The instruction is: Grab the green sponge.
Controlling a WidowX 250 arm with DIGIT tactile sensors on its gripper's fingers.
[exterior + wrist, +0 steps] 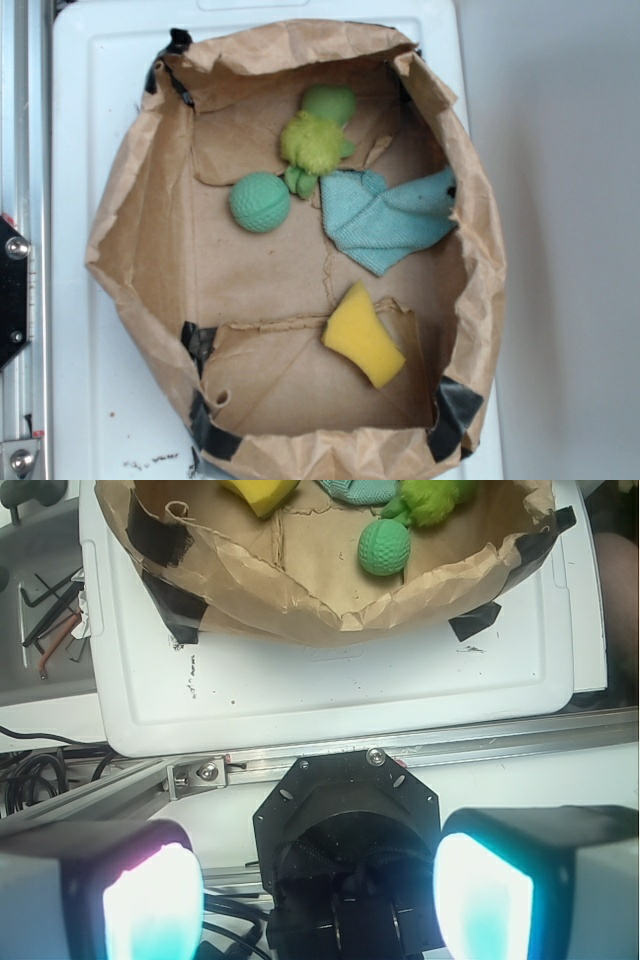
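Observation:
The green sponge point(329, 103), a textured green ball, lies in the brown paper bag point(140, 220), beside a fluffy lime toy point(312, 143). It shows near the top of the wrist view. My gripper point(318, 895) does not appear in the exterior view. In the wrist view it hangs outside the bag point(300, 600), over the robot's black base point(345, 830). Its two glowing fingers point(150, 905) stand wide apart with nothing between them.
Inside the bag are also a teal cloth point(385, 218) and a yellow sponge point(364, 335). The bag sits on a white tray point(330, 690). A metal rail point(20, 200) runs along the left.

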